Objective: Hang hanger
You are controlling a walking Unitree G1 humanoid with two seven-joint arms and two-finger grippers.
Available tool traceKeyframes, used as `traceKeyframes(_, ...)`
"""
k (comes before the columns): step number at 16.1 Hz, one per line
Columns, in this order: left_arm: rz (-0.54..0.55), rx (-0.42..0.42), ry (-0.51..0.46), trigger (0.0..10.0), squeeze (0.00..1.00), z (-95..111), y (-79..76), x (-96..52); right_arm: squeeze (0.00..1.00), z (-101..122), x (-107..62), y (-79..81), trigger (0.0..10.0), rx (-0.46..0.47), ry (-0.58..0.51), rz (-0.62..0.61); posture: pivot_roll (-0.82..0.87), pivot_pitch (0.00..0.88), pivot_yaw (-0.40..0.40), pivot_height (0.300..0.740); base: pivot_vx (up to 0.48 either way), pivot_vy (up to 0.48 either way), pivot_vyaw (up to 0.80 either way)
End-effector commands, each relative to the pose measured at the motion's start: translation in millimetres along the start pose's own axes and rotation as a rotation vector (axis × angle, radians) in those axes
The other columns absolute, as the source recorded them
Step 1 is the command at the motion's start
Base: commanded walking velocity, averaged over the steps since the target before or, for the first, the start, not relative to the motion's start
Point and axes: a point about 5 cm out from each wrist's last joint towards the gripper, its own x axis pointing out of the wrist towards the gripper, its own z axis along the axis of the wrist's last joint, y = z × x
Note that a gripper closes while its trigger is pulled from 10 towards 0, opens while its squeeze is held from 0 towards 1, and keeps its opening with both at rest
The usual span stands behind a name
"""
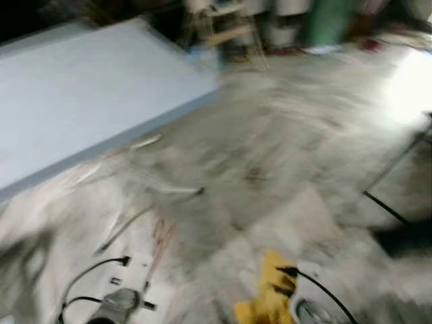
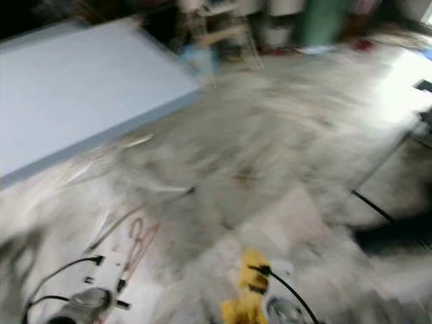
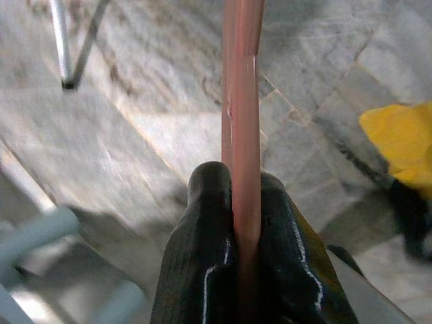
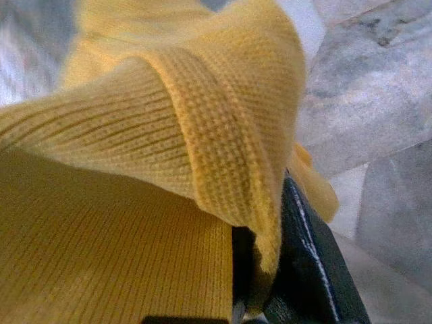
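My left gripper [image 3: 237, 182] is shut on a thin pink hanger [image 3: 241, 88], whose bar runs straight out between the two black fingers [image 3: 202, 229]. In the blurred head views the hanger [image 2: 138, 243] shows as faint red lines low on the left, over the marble floor. My right gripper [image 4: 270, 283] is shut on a yellow knit garment [image 4: 135, 169], which drapes over it and hides most of its fingers. That garment [image 1: 268, 297] hangs at the bottom centre of the left eye view.
A pale blue table [image 1: 81, 88] takes up the upper left. Blurred furniture and a green object [image 1: 327, 23] crowd the back. A black frame [image 1: 388, 206] stands at right. Marble floor [image 1: 283, 135] lies open in the middle, with glare at far right.
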Motion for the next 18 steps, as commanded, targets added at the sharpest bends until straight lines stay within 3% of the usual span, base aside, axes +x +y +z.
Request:
traceKeyframes(1,-0.026,-0.001,-0.019,10.0,0.00,6,-10.3,1.7,0.00,-9,-2.6,-13.3,10.0,0.000,0.033,-0.035,-0.13,0.082,0.061,0.740,0.364,0.000,-0.80)
traceKeyframes(4,-0.034,0.000,-0.011,10.0,0.00,2,-11.4,1.3,0.00,-9,-2.6,-15.0,10.0,-0.004,0.032,-0.039,-0.13,0.084,0.056,0.740,0.185,0.000,-0.63)
traceKeyframes(13,-0.044,-0.005,-0.001,10.0,0.00,1,-27.5,2.8,0.00,-9,-2.7,-16.7,10.0,-0.027,0.035,-0.041,-0.13,0.086,0.045,0.740,0.000,0.000,0.00)
traceKeyframes(15,-0.039,-0.022,0.006,10.0,0.00,-1,-23.9,2.3,0.00,-8,-2.6,-16.9,10.0,-0.033,0.033,-0.041,-0.13,0.086,0.045,0.740,0.000,0.000,0.00)
traceKeyframes(18,-0.016,-0.024,0.018,10.0,0.00,-7,-6.7,-0.2,0.00,-8,-2.6,-17.2,10.0,-0.042,0.036,-0.044,-0.12,0.083,0.043,0.740,0.000,0.000,0.00)
